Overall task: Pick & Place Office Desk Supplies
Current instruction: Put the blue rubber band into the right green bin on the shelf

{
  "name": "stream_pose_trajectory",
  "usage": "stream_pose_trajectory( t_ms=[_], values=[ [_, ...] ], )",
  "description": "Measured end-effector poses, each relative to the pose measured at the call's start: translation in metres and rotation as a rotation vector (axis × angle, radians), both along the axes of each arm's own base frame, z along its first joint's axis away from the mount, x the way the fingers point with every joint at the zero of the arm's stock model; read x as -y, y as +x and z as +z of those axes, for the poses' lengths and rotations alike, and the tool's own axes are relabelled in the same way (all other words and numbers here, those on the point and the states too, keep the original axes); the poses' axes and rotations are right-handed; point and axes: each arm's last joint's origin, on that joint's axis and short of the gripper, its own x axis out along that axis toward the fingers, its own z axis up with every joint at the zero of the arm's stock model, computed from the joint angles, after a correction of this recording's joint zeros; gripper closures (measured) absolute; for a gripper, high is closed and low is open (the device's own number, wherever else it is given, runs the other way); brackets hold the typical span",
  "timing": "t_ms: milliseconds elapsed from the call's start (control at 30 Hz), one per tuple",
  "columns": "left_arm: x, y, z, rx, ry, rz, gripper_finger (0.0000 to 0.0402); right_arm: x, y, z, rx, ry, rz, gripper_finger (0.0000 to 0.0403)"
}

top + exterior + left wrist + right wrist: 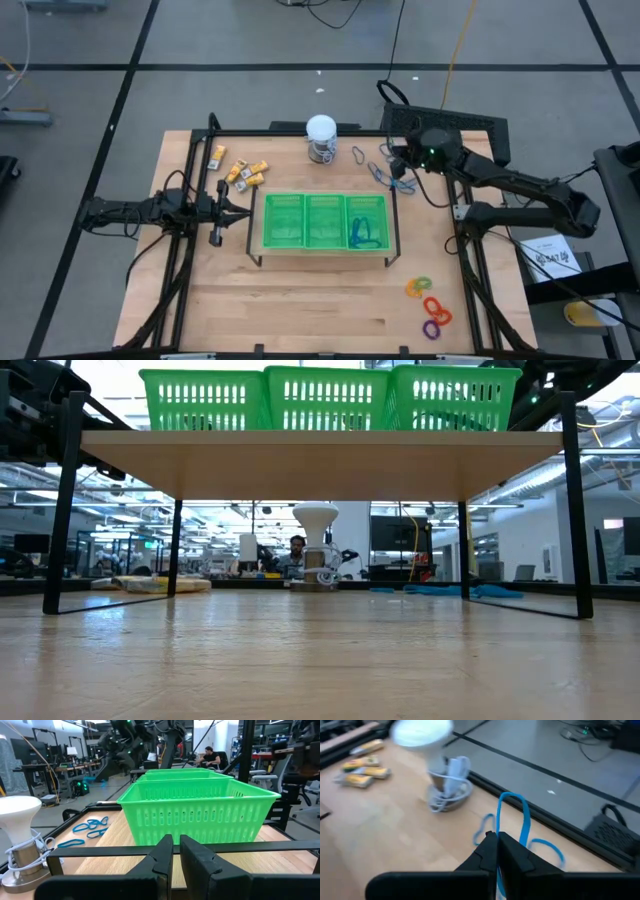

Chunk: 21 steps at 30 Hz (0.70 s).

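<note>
Holding: the right gripper has its fingers pinched together on a thin blue loop, lifted clear of the table near the back right corner.
Loop's place: it hangs just above the other blue loops, beside the white-topped jar and behind the green tray.
Loop's pointing: in the right wrist view it stands up from the fingertips as a narrow arch, long axis running away from the gripper, closed end farthest out.
Left side: the left gripper waits at the tray's left end, fingers slightly open and empty.
Risk, slip: the grip looks to be on one thin edge only, so a quick swing could let the loop slide out short of the tray.
Risk, snag: a neighbouring loop may be tangled in and could drag along, then fall on the way.
Risk, miss: the floppy loop could catch on the tray wall and drape over the rim instead of dropping in.
Target guess: the right compartment already holds blue loops, so that seems the likely spot.
Others: the yellow blocks and coloured rings lie untouched.
</note>
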Motion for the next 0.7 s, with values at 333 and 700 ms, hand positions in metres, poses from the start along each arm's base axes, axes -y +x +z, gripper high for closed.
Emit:
stream_pose_trajectory(
  t_ms=[333,700],
  values=[
    [0.0,0.0,0.0,0.0,0.0,0.0,0.0357,-0.032,0.02,0.011,0.102,-0.046,0.182,0.0402],
    [0.0,0.0,0.0,0.0,0.0,0.0,0.0357,-0.066,0.036,0.024,0.245,-0.099,0.362,0.0401]
  ],
)
